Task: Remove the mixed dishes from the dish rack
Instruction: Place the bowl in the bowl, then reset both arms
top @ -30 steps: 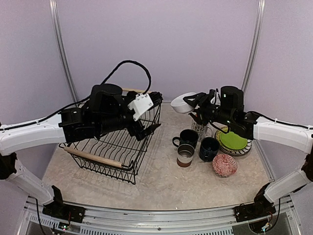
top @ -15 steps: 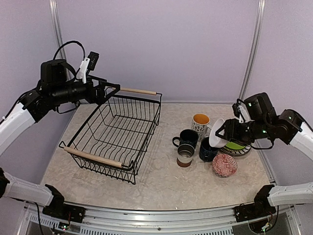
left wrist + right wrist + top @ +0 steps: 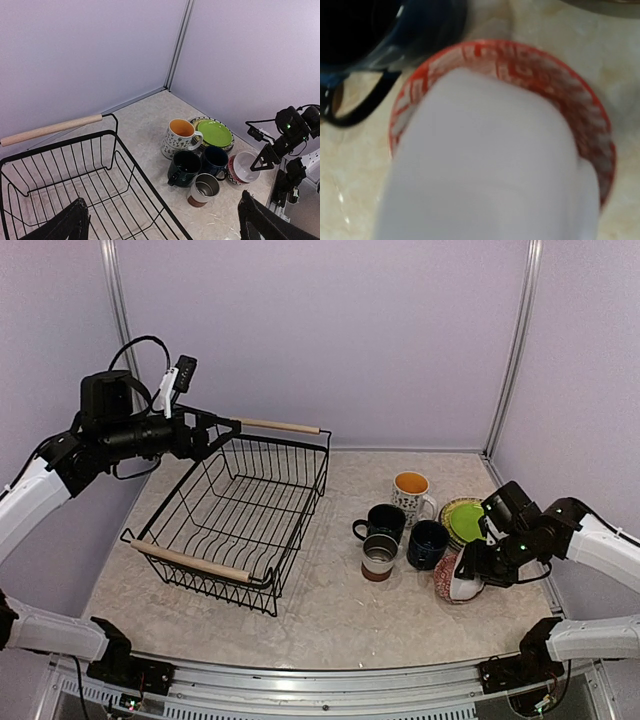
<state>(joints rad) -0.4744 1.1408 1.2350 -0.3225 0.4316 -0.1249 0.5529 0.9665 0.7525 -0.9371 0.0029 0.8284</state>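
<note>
The black wire dish rack (image 3: 190, 561) with wooden handles stands at centre-left with no dishes inside; its far handle shows in the left wrist view (image 3: 50, 129). My left gripper (image 3: 222, 430) is open and empty, high above the rack's far-left corner, its fingertips (image 3: 70, 225) at the bottom edge. My right gripper (image 3: 472, 565) is shut on a white bowl (image 3: 463, 585), tilted into the red patterned bowl (image 3: 443, 580). In the right wrist view the white bowl (image 3: 485, 165) hides the fingers and covers most of the red bowl (image 3: 580, 100).
Right of the rack stand a patterned white mug (image 3: 410, 490), a dark green mug (image 3: 383, 522), a dark blue mug (image 3: 427, 543) and a small steel cup (image 3: 379, 557). A lime green plate (image 3: 468, 522) lies on stacked plates to the right of them.
My right arm carried the white bowl from above the mugs down into the red patterned bowl. My left arm rose out of the rack to the upper left, then held still.
</note>
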